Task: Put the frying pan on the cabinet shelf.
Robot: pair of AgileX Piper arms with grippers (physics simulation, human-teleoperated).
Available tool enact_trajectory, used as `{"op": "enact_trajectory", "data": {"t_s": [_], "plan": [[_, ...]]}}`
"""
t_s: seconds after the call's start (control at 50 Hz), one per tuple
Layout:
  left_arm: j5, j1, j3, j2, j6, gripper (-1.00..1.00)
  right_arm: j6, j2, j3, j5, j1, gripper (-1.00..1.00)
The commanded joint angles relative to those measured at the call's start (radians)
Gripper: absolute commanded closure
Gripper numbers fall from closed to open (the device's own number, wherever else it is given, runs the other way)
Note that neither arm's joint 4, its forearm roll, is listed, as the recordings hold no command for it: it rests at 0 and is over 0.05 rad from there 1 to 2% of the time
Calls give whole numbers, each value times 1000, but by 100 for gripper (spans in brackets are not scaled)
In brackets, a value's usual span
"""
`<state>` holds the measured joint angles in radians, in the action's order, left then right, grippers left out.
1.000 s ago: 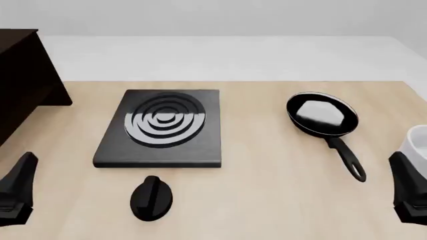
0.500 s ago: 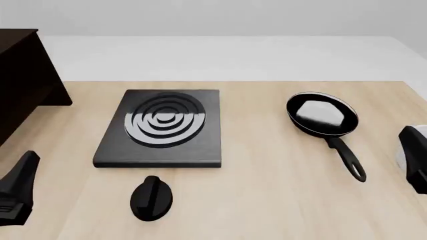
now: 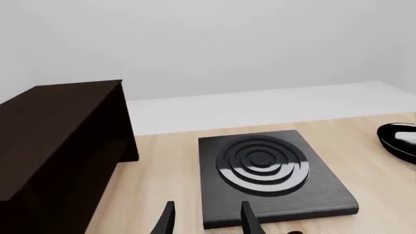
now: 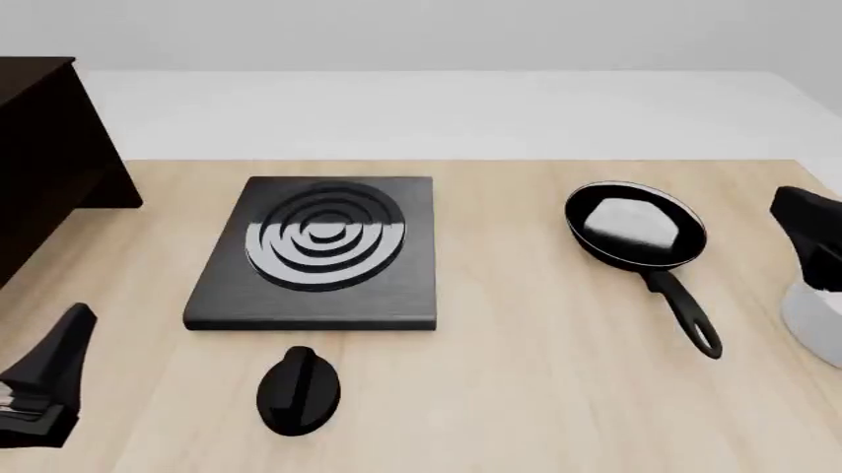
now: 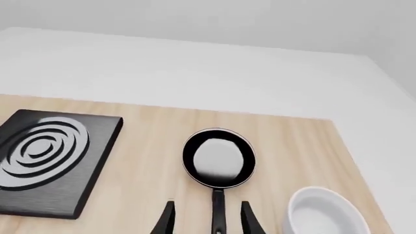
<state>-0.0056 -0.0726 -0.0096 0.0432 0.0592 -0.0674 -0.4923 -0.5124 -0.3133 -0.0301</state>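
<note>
The frying pan (image 4: pixel 636 228) is small, round and glossy black. It lies on the tabletop at the right, its long handle pointing toward me. It also shows in the right wrist view (image 5: pixel 219 159) and at the edge of the left wrist view (image 3: pixel 400 139). The dark brown cabinet (image 4: pixel 46 148) stands at the far left and fills the left wrist view's side (image 3: pixel 58 136). My right gripper (image 4: pixel 806 236) is open and empty at the right edge, to the right of the pan and raised above the table. In its wrist view (image 5: pixel 206 222) the handle appears between the fingers. My left gripper (image 4: pixel 53 386) is open and empty at the near left (image 3: pixel 206 224).
A flat black stove plate (image 4: pixel 322 246) with concentric rings lies mid-table, also seen in the wrist views (image 3: pixel 273 170) (image 5: pixel 46 161). A black oval knob (image 4: pixel 299 389) lies in front of it. A white bowl (image 4: pixel 815 313) sits at the right edge (image 5: pixel 322 214), under my right gripper.
My right gripper has risen and moved forward along the right edge, from the near corner to beside the pan. The left gripper shifted slightly. The pan has not moved.
</note>
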Motion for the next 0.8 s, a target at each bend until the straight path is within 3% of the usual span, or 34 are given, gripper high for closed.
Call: {"op": "enact_trajectory", "data": {"t_s": [0.02, 0.04, 0.08, 0.16, 0.36, 0.48, 0.8], "plan": [[-15, -10, 6, 16, 1, -100, -49, -129, -98, -106, -42, -100], [-15, -10, 6, 16, 1, -100, -48, -147, -107, -102, -6, -100], [-10, -8, 6, 12, 0, -100, -69, -161, -117, -104, -10, -100], [-12, -7, 8, 16, -1, -100, -60, -213, -156, -116, 27, -100], [-26, -14, 9, 40, -8, -100, -121, -352, -158, -125, 35, -100], [-27, -18, 9, 48, -10, -100, -106, -434, -162, -89, 76, -100], [-24, -16, 9, 43, -6, -100, -107, -595, -148, -6, 62, -100]]}}
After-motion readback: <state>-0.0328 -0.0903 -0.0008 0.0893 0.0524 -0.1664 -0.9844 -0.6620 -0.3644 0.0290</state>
